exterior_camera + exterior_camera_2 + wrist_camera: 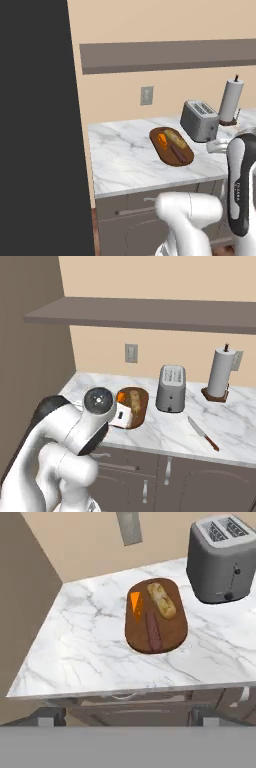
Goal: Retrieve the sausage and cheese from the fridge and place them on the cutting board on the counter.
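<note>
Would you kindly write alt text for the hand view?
An oval cutting board on the white marble counter holds a sausage, an orange cheese wedge and a tan lumpy food item. A grey toaster stands beside the board.

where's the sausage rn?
The slim reddish-brown sausage lies on the oval dark wooden cutting board, beside the orange cheese wedge, left of the grey toaster.

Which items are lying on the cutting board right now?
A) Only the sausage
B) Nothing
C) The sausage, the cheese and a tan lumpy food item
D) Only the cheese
C: in the hand view the cutting board carries the sausage, the cheese and a tan lumpy food item, all lying apart from one another.
</note>
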### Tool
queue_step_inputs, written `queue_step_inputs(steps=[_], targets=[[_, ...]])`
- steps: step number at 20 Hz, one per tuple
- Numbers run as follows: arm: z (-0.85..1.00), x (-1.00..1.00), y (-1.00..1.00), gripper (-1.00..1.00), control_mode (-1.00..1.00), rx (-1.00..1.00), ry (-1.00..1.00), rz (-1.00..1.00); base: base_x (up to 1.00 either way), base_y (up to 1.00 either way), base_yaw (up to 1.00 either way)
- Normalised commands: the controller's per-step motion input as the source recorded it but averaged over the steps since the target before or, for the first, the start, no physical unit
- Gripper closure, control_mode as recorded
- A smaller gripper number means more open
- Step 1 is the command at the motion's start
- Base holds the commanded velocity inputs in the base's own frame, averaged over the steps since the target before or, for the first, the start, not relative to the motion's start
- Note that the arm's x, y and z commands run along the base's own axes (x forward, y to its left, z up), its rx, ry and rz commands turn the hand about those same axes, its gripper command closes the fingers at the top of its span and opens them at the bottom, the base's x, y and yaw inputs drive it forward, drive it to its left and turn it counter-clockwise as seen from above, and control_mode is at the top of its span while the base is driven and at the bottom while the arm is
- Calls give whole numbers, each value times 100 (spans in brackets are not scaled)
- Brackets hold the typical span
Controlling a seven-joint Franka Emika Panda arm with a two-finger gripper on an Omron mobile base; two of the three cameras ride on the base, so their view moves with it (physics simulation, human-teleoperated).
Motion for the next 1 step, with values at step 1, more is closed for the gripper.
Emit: queue_step_inputs(steps=[1], targets=[[44,-86,0,-100,-100,-4,-9,0,0,0,0]])
